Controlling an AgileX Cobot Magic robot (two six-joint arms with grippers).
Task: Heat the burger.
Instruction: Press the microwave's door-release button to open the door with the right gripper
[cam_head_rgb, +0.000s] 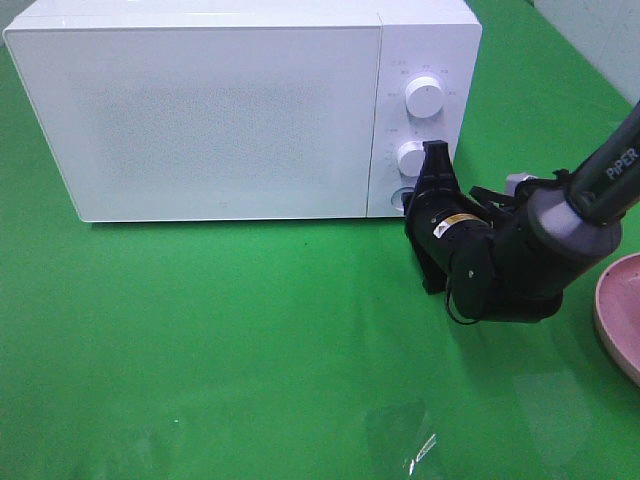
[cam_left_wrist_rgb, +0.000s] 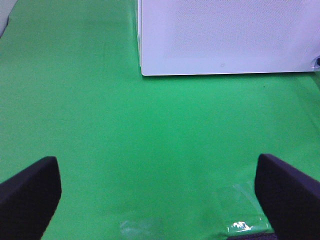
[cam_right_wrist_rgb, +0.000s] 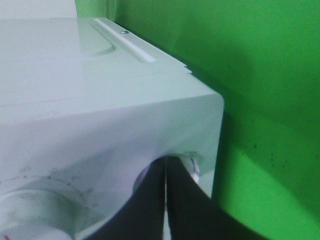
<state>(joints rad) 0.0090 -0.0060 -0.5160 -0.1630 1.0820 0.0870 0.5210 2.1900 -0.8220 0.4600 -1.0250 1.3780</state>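
The burger is out of view. A white microwave (cam_head_rgb: 220, 110) stands at the back of the green table with its door closed. My right gripper (cam_head_rgb: 410, 202) is shut, with nothing held. Its fingertips (cam_right_wrist_rgb: 165, 167) rest against the small round button (cam_right_wrist_rgb: 194, 166) at the lower right corner of the control panel. The left gripper (cam_left_wrist_rgb: 157, 200) is open and empty, hovering over bare green cloth in front of the microwave's left corner (cam_left_wrist_rgb: 142, 72). It does not show in the exterior high view.
Two white knobs (cam_head_rgb: 424, 97) (cam_head_rgb: 411, 158) sit on the panel above the button. A round pink plate (cam_head_rgb: 620, 310) pokes in at the right edge. A shiny clear patch (cam_head_rgb: 400, 440) lies on the cloth near the front.
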